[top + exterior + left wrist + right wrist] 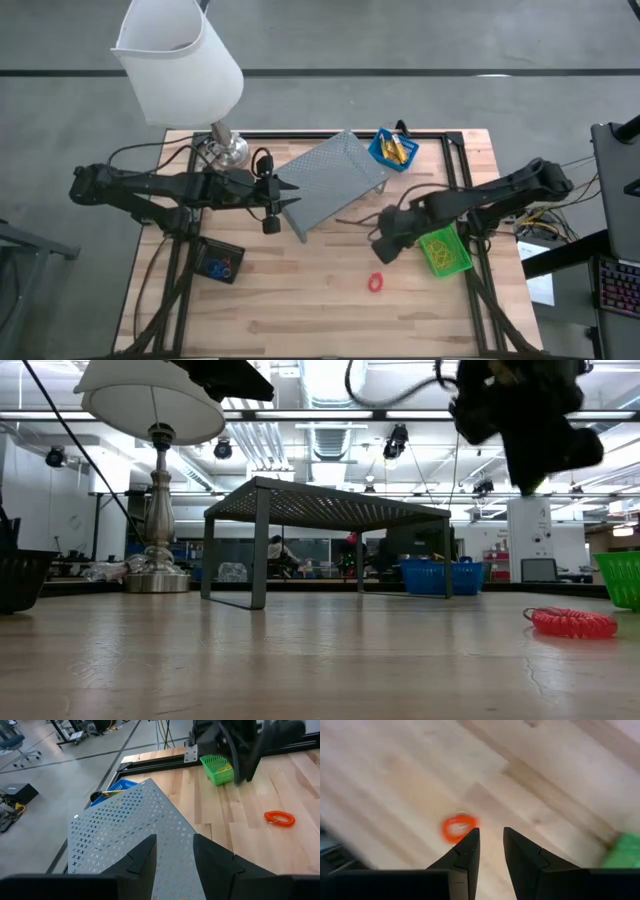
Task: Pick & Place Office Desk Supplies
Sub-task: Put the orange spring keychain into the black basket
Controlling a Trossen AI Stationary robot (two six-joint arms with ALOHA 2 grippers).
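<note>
A red coiled loop (376,282) (458,827) lies flat on the wooden table, near its front right. My right gripper (383,250) (491,834) hangs above the table just beyond the loop, pointing steeply down, fingers narrowly open and empty. Beside it stands the green bin (445,250). The blue bin (393,150) with yellow pieces sits at the far edge. The black bin (220,262), at the left, holds blue and red loops. My left gripper (292,203) (174,842) is open and empty above the left end of the grey perforated shelf (335,180).
A white-shaded lamp (180,60) stands on its metal base (222,150) at the far left corner. The grey shelf stands on legs mid-table (320,505). Bare wood (300,300) stretches along the near edge between the black bin and the red loop.
</note>
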